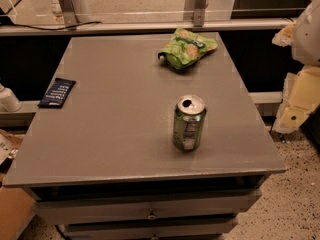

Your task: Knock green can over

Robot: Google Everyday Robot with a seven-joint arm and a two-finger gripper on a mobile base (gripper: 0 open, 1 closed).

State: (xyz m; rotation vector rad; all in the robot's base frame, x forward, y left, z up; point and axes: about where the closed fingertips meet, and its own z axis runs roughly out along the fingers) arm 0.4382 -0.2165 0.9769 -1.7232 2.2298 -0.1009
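Observation:
The green can stands upright on the grey table, right of centre and near the front edge. It is shiny green with a silver top that has an open mouth, and a pale label patch faces me. My gripper shows as white and cream parts at the right edge of the camera view. It is beyond the table's right side, well apart from the can and about level with it.
A crinkled green snack bag lies at the table's back right. A dark blue packet lies at the left edge. Drawers sit below the tabletop. A railing runs behind the table, and a cardboard box stands at lower left.

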